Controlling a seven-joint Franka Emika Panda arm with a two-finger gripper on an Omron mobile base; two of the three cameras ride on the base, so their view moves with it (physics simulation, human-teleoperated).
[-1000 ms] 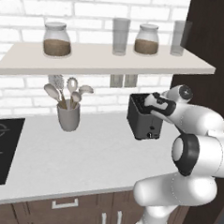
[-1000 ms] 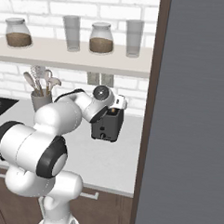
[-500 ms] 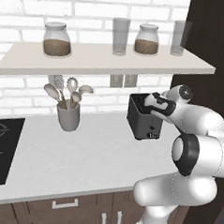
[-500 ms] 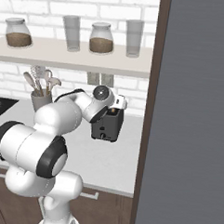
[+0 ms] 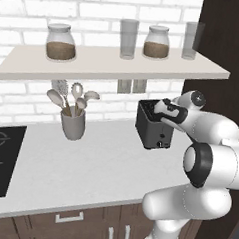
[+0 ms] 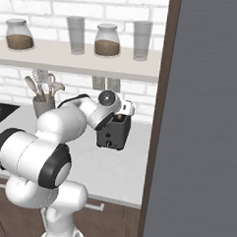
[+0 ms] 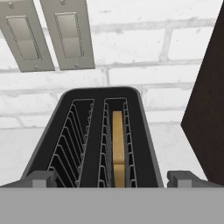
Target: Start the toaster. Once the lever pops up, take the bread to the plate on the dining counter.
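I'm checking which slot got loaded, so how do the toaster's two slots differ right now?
In the hand view, the right slot of the toaster holds the bread, a tan slice standing on edge and sunk below the rim; the left slot shows just its wire guides. The two slots look about equally wide from this angle. Both are dark, wire-lined and run side by side along the toaster's top.

Kitchen, hob [image 5: 1, 159], utensil cup [image 5: 73, 123], toaster [image 5: 152, 124]

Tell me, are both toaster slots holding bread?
No, one slot of the toaster holds the bread; the other shows bare wire guides.
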